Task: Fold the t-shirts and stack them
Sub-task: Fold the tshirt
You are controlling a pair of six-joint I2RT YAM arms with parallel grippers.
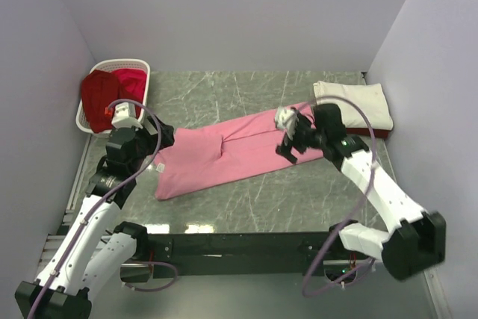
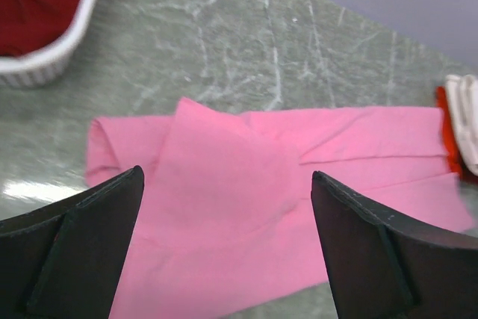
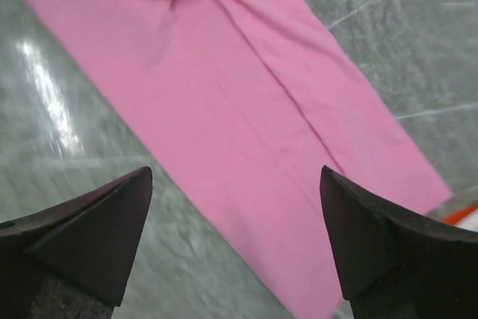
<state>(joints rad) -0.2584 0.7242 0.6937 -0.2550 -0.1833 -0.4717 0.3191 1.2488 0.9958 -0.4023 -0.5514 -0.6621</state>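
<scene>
Pink shirt [image 1: 224,156] entire only from overhead

Robot test cell, a lab-type setup rather than a home. Plain pale walls [image 1: 224,13] box in the table [image 1: 246,199] on its left, far and right sides. The table top is a green marble-pattern sheet. The left arm [image 1: 101,184] and right arm [image 1: 373,181], both white and black, are bolted to a black rail [image 1: 239,244] along the near edge, with loose cables [image 1: 349,99] looping over them. Laundry on the table: a white slatted basket [image 1: 123,60] far left, a pink t-shirt [image 1: 224,155] laid out mid-table.
</scene>
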